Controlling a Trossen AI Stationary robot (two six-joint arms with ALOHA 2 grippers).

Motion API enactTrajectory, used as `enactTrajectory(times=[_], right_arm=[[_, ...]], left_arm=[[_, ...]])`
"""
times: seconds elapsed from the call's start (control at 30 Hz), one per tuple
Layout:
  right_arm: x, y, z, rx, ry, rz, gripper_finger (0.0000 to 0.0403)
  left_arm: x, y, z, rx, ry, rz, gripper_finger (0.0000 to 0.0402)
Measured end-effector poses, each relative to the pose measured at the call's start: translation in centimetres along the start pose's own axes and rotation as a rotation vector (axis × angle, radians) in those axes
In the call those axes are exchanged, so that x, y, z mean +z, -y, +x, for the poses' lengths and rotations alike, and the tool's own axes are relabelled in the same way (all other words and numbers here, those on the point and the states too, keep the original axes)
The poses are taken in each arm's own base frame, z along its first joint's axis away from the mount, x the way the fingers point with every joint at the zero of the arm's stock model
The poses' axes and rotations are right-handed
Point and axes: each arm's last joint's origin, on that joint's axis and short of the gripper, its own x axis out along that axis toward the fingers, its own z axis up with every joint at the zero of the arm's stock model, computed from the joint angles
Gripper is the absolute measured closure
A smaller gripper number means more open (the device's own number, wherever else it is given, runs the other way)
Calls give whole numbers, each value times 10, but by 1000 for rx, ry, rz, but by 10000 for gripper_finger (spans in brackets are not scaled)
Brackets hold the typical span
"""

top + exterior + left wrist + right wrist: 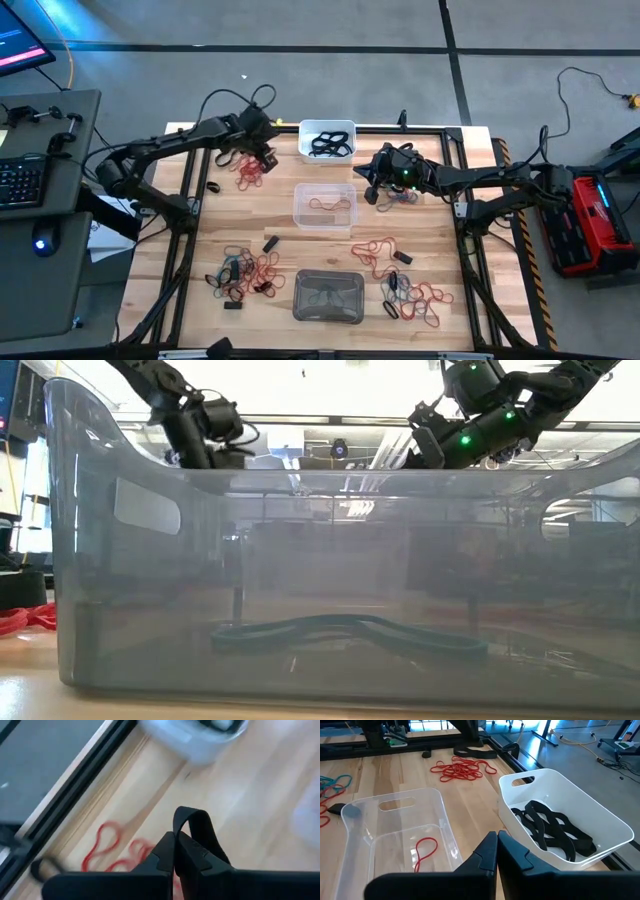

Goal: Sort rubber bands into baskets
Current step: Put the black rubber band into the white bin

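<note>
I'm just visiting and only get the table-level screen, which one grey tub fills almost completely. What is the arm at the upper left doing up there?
Observer: That is the left gripper. It is shut on a black rubber band, which it holds above the wooden table.
Operator: Where would that band go?
Observer: Probably into the white basket at the far edge, which holds only black bands.
Operator: And the arm with the green lights?
Observer: The right gripper is shut on nothing. It hovers by a clear basket with one red band in it.
</note>
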Motion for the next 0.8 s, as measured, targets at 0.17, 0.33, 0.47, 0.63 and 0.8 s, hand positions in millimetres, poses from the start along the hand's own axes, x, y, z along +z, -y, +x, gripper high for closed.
enactTrajectory(times=[0.17,0.33,0.47,0.63,0.8], right_arm=[[0,0,0,0,-2,-3,403],[0,0,0,0,-3,-3,403],[0,0,0,0,-3,-3,403],[0,0,0,-1,-4,-3,403],[0,0,0,-1,-5,4,403]], left_arm=[[19,11,-10,-72,116,25,401],[42,20,-15,-132,217,47,401],[62,28,-14,-161,262,90,401],[85,36,0,-169,262,149,401],[108,38,22,-165,253,185,401]])
